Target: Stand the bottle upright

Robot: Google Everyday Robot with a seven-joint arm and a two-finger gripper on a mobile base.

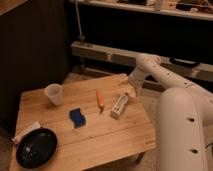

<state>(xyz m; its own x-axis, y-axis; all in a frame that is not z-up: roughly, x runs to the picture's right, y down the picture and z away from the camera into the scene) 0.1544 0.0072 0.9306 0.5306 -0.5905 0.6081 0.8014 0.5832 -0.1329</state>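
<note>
Bottle (119,105) lies flat on the bench (125,137), in the right part of the top as you see it, just beside the orange stick (100,99) but not touching it. Its long axis runs diagonally. The near end points to the front-left and the far end to the bench's back-right edge. You can't tell which end carries the cap, and the label print is only a dark smear along the side.

Hand (131,93) is low over the bench, right at the bottle's far end. The pale shapes merge there, so you can't tell whether it touches the bottle. You also can't tell how far open it is or whether it has hold of anything. The white arm (150,67) bends down to it from behind. The robot's bulky body (182,130) fills the lower right and is cut off by the edge.

Further left, well apart from the bottle:
- An upright plastic cup (53,93) stands at the back-left.
- A blue sponge (77,117) lies mid-bench.
- A black dish (36,148) sits at the front-left.
- A white-and-red tube (26,132) lies beside the dish's rim.
</note>
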